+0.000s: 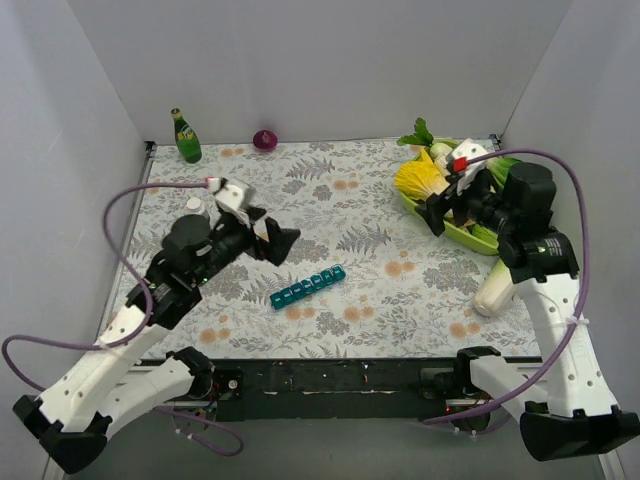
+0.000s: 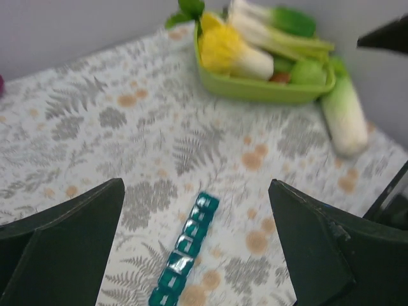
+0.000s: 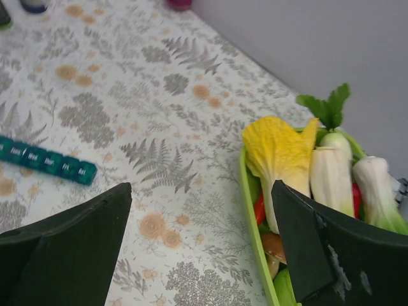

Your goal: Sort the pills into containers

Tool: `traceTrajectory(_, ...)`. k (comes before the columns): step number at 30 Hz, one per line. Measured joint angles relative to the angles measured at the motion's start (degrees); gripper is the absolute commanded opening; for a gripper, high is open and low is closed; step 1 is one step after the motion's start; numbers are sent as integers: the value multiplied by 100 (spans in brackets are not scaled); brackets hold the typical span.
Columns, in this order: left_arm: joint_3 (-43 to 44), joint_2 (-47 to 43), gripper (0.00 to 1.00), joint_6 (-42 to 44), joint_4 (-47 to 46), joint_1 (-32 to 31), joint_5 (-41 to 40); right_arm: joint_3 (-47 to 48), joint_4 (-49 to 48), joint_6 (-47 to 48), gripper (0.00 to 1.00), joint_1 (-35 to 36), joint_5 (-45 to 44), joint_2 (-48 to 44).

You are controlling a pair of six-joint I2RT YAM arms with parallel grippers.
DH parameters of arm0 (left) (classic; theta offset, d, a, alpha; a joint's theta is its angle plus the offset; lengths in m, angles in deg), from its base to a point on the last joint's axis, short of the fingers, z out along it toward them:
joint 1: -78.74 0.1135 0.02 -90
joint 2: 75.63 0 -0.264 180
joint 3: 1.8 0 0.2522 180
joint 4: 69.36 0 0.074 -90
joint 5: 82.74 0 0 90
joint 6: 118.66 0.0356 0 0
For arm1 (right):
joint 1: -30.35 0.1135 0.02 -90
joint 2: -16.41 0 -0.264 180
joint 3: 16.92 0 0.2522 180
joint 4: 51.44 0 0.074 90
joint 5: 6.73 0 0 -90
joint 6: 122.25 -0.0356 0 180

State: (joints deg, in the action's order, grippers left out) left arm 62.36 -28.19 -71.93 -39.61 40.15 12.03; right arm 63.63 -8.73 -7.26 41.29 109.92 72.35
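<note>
The containers (image 1: 308, 286) are one teal strip of small square compartments, lying slantwise on the patterned cloth near the table's middle. No pills show in any view. My left gripper (image 1: 275, 240) hovers just left of and behind the strip, open and empty. In the left wrist view the strip (image 2: 188, 245) lies between and below the spread fingers of the left gripper (image 2: 196, 188). My right gripper (image 1: 440, 210) hangs open and empty at the left rim of the green tray, far from the strip. In the right wrist view, the strip (image 3: 48, 160) lies at the left, beyond the right gripper (image 3: 201, 188).
A green tray (image 1: 470, 238) of vegetables stands at the back right, also seen as the tray (image 3: 252, 204) and tray (image 2: 255, 92). A white stalk vegetable (image 1: 495, 290) lies in front of it. A green bottle (image 1: 186, 136), a purple ball (image 1: 264, 139) and a small white bottle (image 1: 195, 206) stand at the back left.
</note>
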Motion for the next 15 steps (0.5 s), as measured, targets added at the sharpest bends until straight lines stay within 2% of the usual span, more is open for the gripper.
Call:
traceTrajectory(6,1541,-444,98,-1115,385,48,-728,730,-90,-1182,98,-601,-468,-264)
traceTrajectory(11,1803,-737,98,-1410,798,50,-997,955,-87,-1709,98,-876,-960,-348)
traceTrajectory(15,1803,-726,98,-1473,1106,50,-1058,977,-79,-1768,97,-944,-1215,-435)
